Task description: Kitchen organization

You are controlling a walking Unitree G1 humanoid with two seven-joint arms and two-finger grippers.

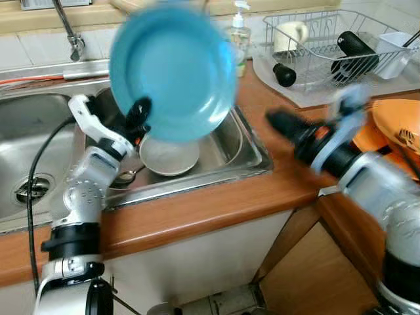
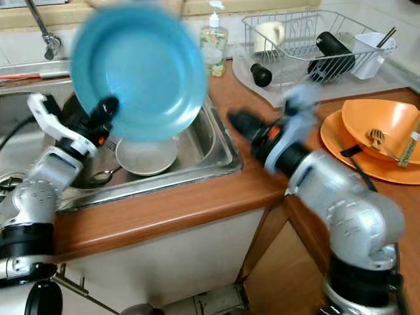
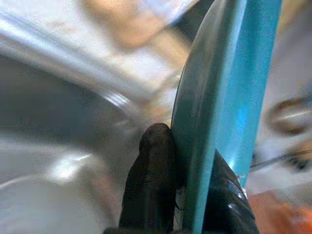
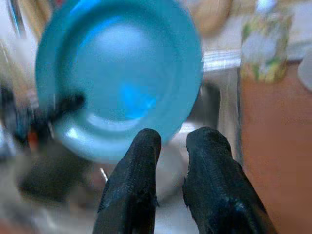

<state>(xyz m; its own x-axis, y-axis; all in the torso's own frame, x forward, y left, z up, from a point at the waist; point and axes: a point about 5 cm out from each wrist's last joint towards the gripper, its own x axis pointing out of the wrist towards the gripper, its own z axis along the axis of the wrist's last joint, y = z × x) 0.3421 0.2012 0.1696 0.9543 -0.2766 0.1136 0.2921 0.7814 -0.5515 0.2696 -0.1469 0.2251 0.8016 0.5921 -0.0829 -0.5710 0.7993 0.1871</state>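
Observation:
A big blue plate (image 1: 174, 69) is held upright above the steel sink (image 1: 252, 154), its face turned toward me. My left gripper (image 1: 140, 117) is shut on its lower left rim; in the left wrist view the black fingers (image 3: 153, 185) pinch the blue plate (image 3: 219, 107) edge-on. My right gripper (image 1: 279, 121) hovers over the wooden counter just right of the sink, pointing at the plate, blurred. In the right wrist view its fingers (image 4: 141, 185) stand a little apart with nothing between them, the blue plate (image 4: 122, 83) just beyond.
A round metal bowl (image 1: 169, 156) and a spoon (image 1: 125, 177) lie in the sink. A soap bottle (image 1: 239, 36) stands behind it. A dish rack (image 1: 331, 46) holds cups and a black bottle at the back right. Orange plates (image 2: 380, 134) with a fork sit at right.

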